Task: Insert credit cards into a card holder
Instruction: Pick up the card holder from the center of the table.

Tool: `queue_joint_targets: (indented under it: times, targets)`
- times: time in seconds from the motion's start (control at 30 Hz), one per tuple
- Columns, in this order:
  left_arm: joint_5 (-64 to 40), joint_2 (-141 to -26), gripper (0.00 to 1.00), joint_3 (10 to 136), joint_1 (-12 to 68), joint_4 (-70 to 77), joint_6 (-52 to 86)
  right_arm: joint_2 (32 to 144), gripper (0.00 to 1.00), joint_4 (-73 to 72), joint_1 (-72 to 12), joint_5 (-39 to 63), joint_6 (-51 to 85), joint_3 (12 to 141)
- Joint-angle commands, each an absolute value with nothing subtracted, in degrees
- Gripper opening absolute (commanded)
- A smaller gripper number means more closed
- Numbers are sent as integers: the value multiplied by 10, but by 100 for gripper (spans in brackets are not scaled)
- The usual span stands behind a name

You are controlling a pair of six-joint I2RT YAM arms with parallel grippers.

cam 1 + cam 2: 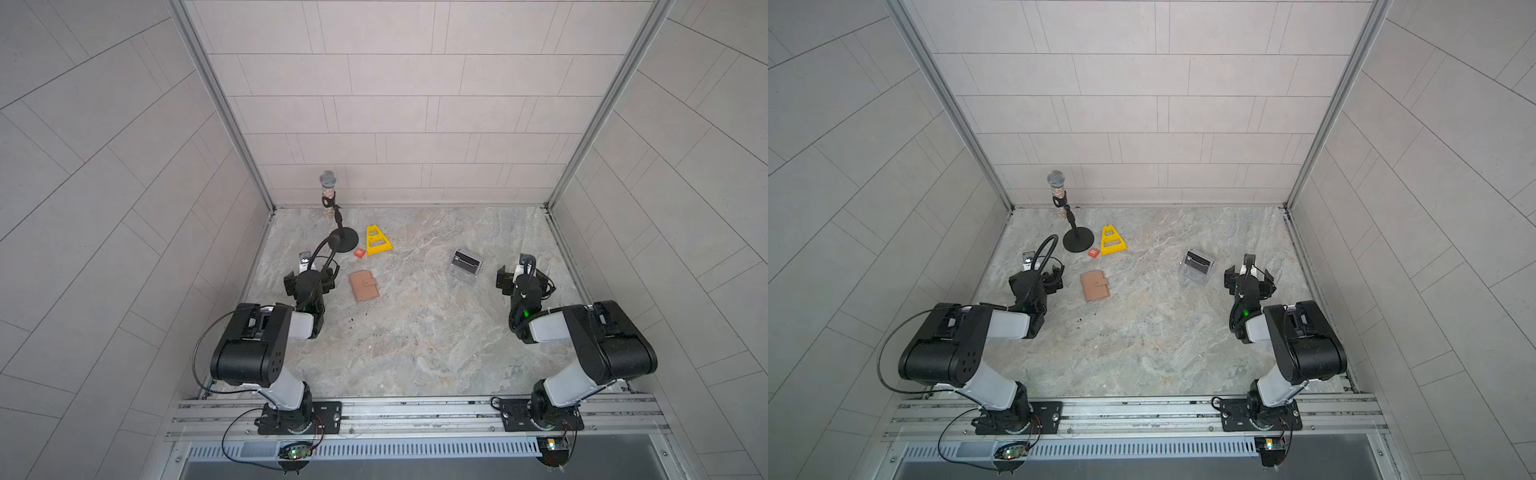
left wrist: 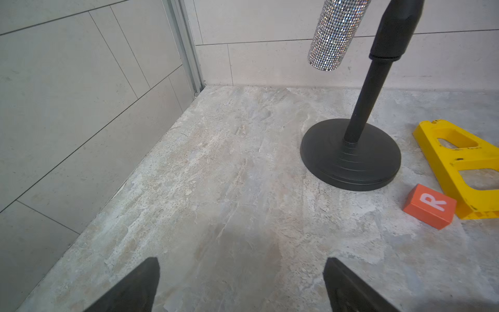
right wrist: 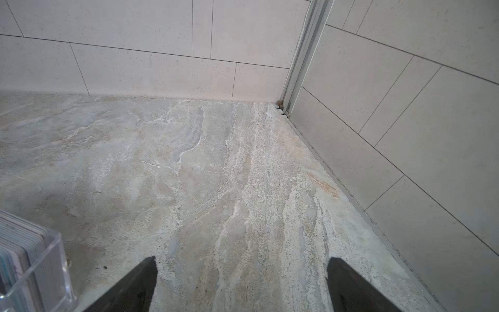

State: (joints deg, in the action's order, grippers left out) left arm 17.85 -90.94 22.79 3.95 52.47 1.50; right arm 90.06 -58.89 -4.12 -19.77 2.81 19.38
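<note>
A marbled grey counter [image 1: 415, 332] sits inside pale tiled walls. Only the top views take in the whole layout. The card holder [image 1: 364, 285] lies flat and closed, its strap snapped down, left of centre and just beside the left wrist on its inner side. The credit cards [image 1: 466, 261] stand on edge in a clear stand [image 1: 464, 275] on the right half, near the right wrist. From up there the front card looks black, though it is too small to be sure.

The right wrist view catches what the top views miss: the cards' [image 3: 19, 243] stacked edges, pale blue, teal and grey, behind the clear stand's wall [image 3: 58, 259]. The left wrist view shows a glittery microphone [image 2: 334, 35] on a black round-based stand [image 2: 351, 156], a yellow frame [image 2: 459, 162] and an orange block marked R [image 2: 429, 206]. Neither wrist view shows the card holder.

Both arms are folded with elbows raised and forearms reaching forward, wrists low over the counter. The left fingers [image 2: 135, 289] stand wide apart over bare counter, holding nothing. The right fingers [image 3: 135, 289] are likewise spread wide and empty, the clear stand just beside them.
</note>
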Motion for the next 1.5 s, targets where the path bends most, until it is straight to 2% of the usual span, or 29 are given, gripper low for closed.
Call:
queue_joint_targets:
  times: [0.0, 0.87, 1.0, 1.17, 1.23, 1.33, 1.47]
  targets:
    - [182, -909, 100, 225, 41, 537, 15, 906, 100, -595, -44, -207, 24, 192]
    - [183, -908, 100, 224, 41, 538, 15, 905, 100, -596, -44, -207, 24, 192]
    - [219, -886, 100, 206, 41, 555, 29, 892, 100, -607, -48, -237, 33, 180]
    - [323, -804, 100, 232, 41, 425, 73, 875, 100, -614, -49, -215, 17, 171]
    - [343, -771, 100, 240, 41, 376, 88, 814, 100, -520, -58, -260, 24, 191]
    - [349, -724, 100, 256, 41, 292, 129, 749, 100, -392, -58, -283, 43, 223]
    - [300, -682, 100, 319, 42, 128, 197, 726, 100, -340, -57, -263, 70, 243]
